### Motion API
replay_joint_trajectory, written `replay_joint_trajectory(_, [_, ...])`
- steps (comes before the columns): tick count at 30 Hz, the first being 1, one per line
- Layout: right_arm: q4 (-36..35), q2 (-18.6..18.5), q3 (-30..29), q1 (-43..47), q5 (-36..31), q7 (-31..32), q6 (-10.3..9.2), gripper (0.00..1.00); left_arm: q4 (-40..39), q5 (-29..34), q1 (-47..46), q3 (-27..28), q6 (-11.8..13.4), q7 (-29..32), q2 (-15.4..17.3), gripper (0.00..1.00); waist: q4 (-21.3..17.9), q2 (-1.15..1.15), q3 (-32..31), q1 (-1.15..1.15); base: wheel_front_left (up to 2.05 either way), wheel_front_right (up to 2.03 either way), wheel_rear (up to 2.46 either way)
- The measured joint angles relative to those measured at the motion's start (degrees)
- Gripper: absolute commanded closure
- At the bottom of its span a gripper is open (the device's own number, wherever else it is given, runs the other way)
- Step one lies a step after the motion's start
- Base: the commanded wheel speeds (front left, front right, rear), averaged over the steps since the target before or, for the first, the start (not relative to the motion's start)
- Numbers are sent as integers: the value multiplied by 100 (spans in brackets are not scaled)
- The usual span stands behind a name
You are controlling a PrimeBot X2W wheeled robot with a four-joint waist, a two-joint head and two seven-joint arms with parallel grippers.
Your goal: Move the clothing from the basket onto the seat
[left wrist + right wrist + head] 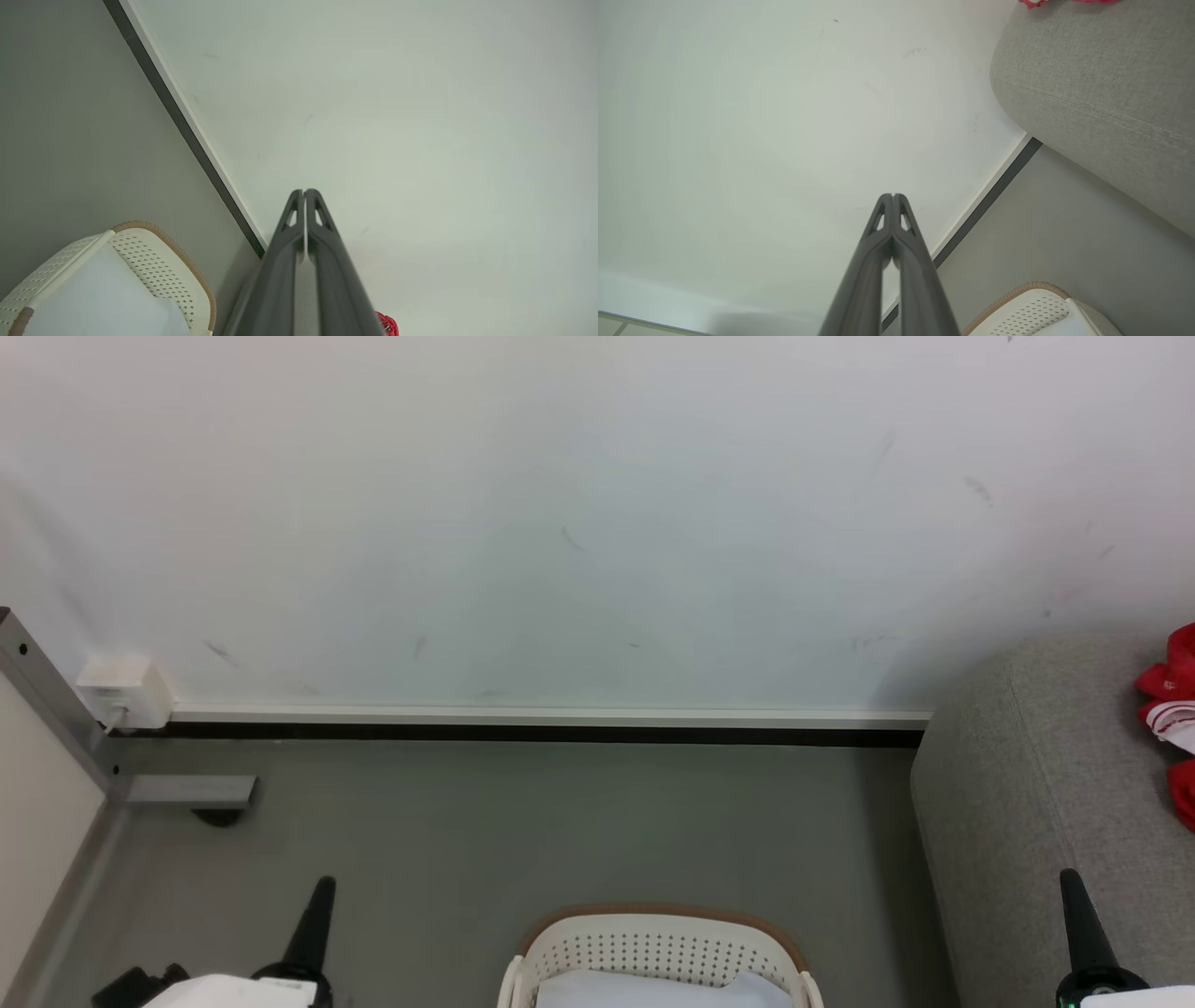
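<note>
Before a scuffed white wall (597, 523), on grey floor (523, 821): sofa (1027, 784), laundry basket (653, 943), clothing, and two empty grippers.

The light-grey sofa takes up the right side, its rounded end near the wall, and red-and-white garments (1178, 681) lie on top of it at the head view's far right edge. The white perforated laundry basket with a tan rim stands on the floor at bottom centre, near the sofa's left. A pale bluish-white garment (644, 989) lies inside it. The left gripper (320, 896) hangs to the basket's left. The right gripper (1070, 877) hangs to its right and shows against the sofa's side. Each has its two dark fingers pressed together on nothing and points toward the wall, apart from both basket and clothing.
</note>
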Motion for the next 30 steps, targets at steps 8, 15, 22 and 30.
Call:
replay_joint_trajectory(8, [21, 0, -25, -94, 424, 112, 0, 100, -12, -319, -62, 155, -108, 104, -65, 100, 6, 0, 21, 0, 0, 0, 0])
replay_joint_trajectory(15, [36, 1, -46, -185, 758, 210, 0, 100, -23, -577, -89, 287, -191, 199, -121, 100, 12, 0, 41, 0, 0, 0, 0])
replay_joint_trajectory(22, [58, 1, -69, -231, 1084, 292, 0, 100, -35, -794, -126, 412, -282, 274, -176, 100, 18, 0, 60, 0, 0, 0, 0])
replay_joint_trajectory(30, [81, 3, -98, -320, 1434, 391, 0, 100, -43, -1059, -176, 539, -376, 372, -229, 100, 24, 0, 81, 0, 0, 0, 0])
